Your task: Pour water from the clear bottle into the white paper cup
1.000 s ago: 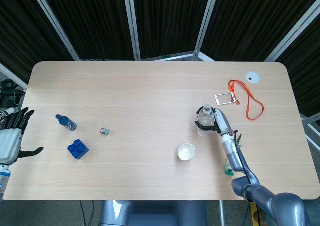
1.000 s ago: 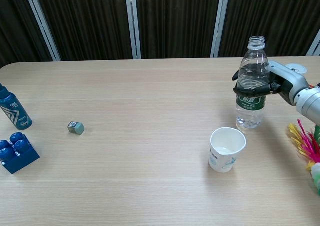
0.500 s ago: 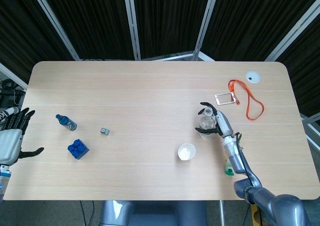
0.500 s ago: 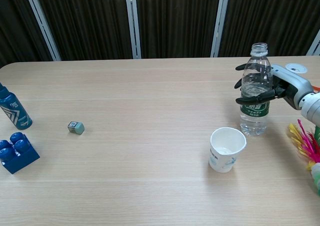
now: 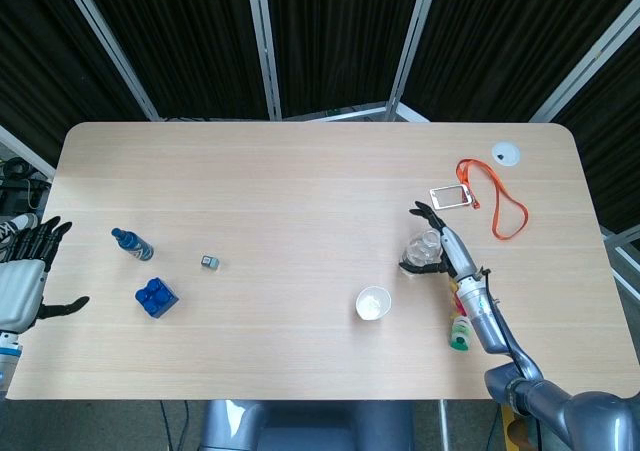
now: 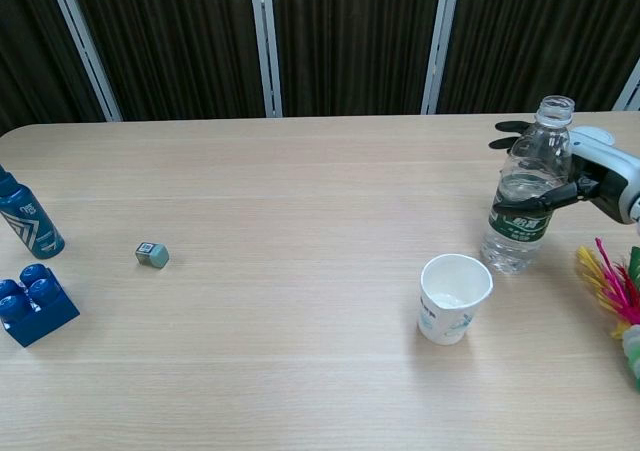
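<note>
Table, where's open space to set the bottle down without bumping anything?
Widest bare stretch: the middle, between the small grey cube and the white paper cup. The far side is bare too. Crowded: the right side, around the clear bottle, right hand, phone and orange lanyard.

bottle point(image 6: 525, 206) stands on the table point(image 6: 280, 351), just behind-right of cup point(image 6: 454, 298).

The table point(image 5: 300, 181) carries several loose items. At 9 o'clock lie a small blue bottle point(image 5: 131, 243), a blue building brick point(image 5: 156, 297) and a small grey cube point(image 5: 208, 262). At 2 o'clock lie a phone point(image 5: 450, 197), an orange lanyard point(image 5: 497, 205) and a white disc point(image 5: 505, 152). A colourful feathered object point(image 6: 612, 283) sits at 4 o'clock.
</note>
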Robot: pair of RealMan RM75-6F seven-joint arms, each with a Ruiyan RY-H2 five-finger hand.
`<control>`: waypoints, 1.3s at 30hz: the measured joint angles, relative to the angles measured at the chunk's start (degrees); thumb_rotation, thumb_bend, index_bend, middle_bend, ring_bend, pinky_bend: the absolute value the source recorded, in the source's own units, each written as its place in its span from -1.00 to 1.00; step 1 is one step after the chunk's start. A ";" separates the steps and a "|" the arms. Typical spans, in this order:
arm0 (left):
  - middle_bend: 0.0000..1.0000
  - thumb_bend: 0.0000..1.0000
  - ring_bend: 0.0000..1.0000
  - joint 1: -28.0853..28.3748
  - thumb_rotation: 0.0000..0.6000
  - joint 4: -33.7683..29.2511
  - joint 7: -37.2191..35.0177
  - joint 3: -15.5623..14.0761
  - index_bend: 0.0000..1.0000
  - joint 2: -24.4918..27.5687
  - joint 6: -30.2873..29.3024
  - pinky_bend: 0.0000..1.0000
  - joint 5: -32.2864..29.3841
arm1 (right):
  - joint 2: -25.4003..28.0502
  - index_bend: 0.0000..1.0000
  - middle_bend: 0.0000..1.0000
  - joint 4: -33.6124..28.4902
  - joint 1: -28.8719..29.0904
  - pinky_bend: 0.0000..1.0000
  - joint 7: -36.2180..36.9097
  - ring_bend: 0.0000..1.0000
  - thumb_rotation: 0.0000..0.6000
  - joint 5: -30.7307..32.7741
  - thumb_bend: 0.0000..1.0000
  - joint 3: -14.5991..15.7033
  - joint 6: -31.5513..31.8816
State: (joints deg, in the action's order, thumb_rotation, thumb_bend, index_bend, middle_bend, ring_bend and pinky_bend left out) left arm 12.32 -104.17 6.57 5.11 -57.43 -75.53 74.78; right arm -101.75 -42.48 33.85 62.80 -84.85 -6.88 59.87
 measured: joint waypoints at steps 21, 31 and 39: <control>-1.00 -1.00 -1.00 -2.51 1.00 -2.78 -1.96 -1.80 -1.00 2.41 -4.48 -1.00 6.51 | 17.82 -1.00 -1.00 -18.04 -5.44 -1.00 -20.20 -1.00 1.00 -2.40 -1.00 5.46 3.64; -1.00 -1.00 -1.00 -4.09 1.00 -2.99 -2.19 -2.42 -1.00 2.99 -7.75 -1.00 9.16 | 24.27 -1.00 -1.00 -27.94 -12.71 -1.00 -37.19 -1.00 1.00 0.49 -1.00 4.56 14.38; -1.00 -1.00 -1.00 -5.16 1.00 -0.72 -2.08 -2.30 -1.00 1.63 -9.87 -1.00 10.04 | 27.93 -1.00 -1.00 -38.28 -18.80 -1.00 -49.24 -1.00 1.00 0.75 -1.00 4.56 24.23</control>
State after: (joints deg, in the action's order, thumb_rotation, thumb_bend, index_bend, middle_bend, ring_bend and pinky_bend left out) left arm 7.16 -104.89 4.49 2.81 -55.80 -85.39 84.82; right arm -73.81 -80.75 15.05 13.56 -84.10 -2.32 84.10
